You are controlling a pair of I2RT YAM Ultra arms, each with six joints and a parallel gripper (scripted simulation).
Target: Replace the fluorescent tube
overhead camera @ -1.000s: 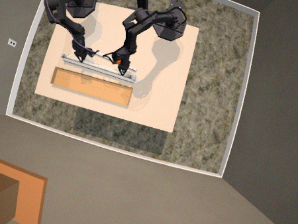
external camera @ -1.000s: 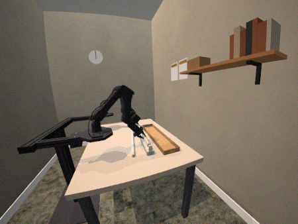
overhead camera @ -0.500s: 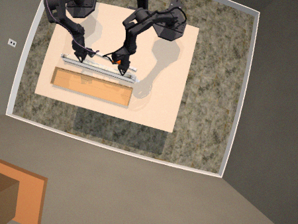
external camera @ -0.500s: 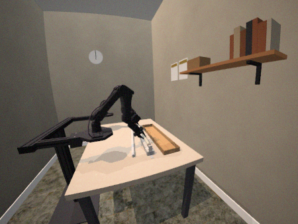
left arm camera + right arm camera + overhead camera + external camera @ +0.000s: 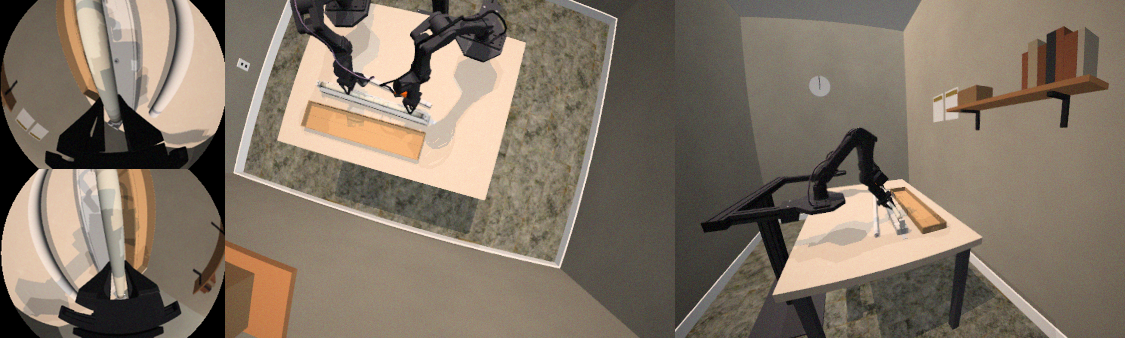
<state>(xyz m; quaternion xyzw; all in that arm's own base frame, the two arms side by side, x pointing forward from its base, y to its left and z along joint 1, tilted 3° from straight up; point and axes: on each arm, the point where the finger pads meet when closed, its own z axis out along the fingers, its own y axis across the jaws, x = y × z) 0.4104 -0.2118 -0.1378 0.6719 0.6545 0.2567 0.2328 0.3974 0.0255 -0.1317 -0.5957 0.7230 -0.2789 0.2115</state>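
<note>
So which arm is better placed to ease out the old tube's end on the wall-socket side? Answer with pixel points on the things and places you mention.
The right, I'd say. Its pincer (image 5: 347, 92) (image 5: 890, 204) (image 5: 118, 263) is shut on the old tube (image 5: 375, 102) (image 5: 897, 213) (image 5: 95, 49) (image 5: 111, 225) near that end. The left pincer (image 5: 410, 111) (image 5: 109, 98) grips nearer the opposite end, so both should probably lift together.
</note>
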